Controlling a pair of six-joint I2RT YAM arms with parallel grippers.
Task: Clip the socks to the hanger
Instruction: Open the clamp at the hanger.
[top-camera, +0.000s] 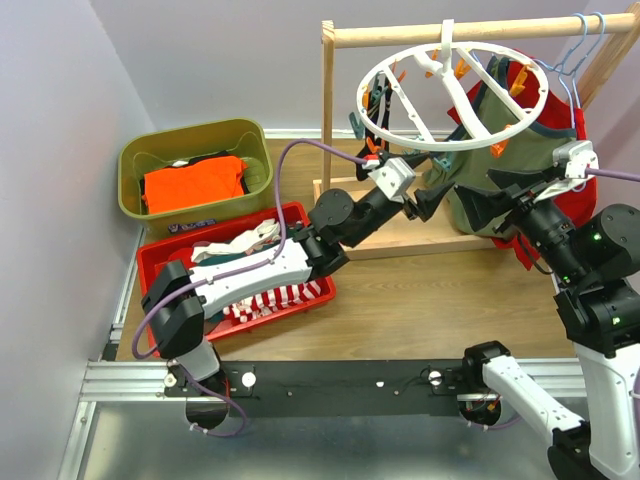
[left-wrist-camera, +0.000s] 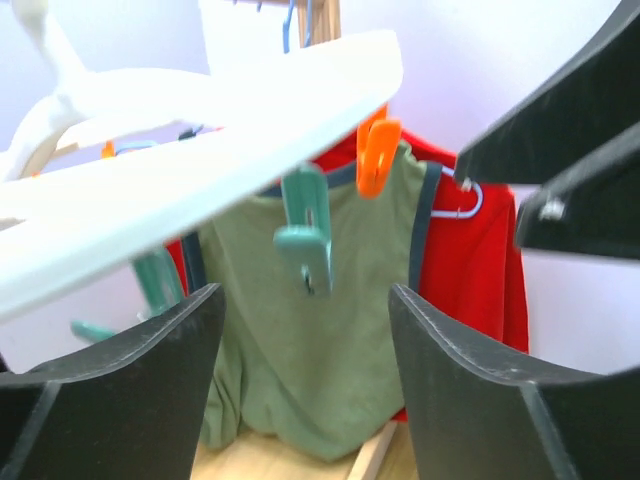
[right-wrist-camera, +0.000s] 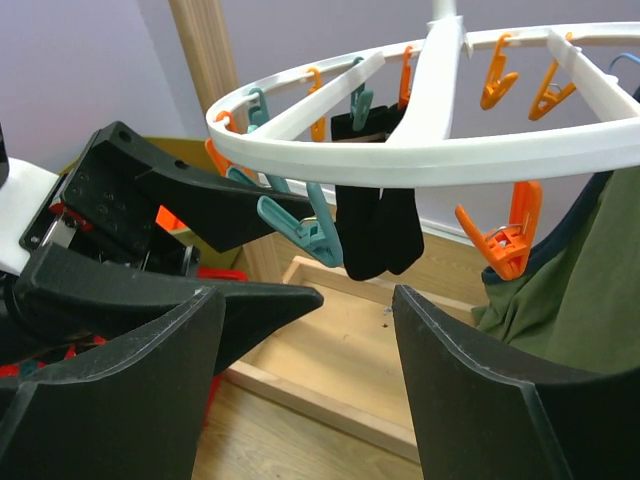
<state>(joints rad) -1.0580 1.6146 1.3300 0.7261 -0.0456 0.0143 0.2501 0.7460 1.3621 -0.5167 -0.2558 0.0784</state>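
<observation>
The big white round hanger (top-camera: 455, 95) hangs by its hook from the wooden rack (top-camera: 450, 33) at the far right of the counter (top-camera: 430, 310). Orange and teal clips dangle from its ring. Two black socks are clipped up on the ring and hang down. The other socks (top-camera: 272, 298) lie in a heap in the red tray (top-camera: 150, 262) on the near left, under the left arm. Some have red and white stripes.

The left end effector (top-camera: 432, 203) is just below the near edge of the ring. Its fingers are apart and hold nothing. From its wrist view, a teal clip (left-wrist-camera: 305, 240) hangs in front of it, with an orange clip (left-wrist-camera: 377, 155) just beside.

The right end effector (top-camera: 478, 203) faces the left one, tips close together. It is open too, with nothing in it.

An olive shirt (left-wrist-camera: 330, 330) and a red shirt (left-wrist-camera: 480, 270) hang behind the ring. A green bin (top-camera: 195, 135) at the far left holds an orange folded cloth (top-camera: 190, 185).
</observation>
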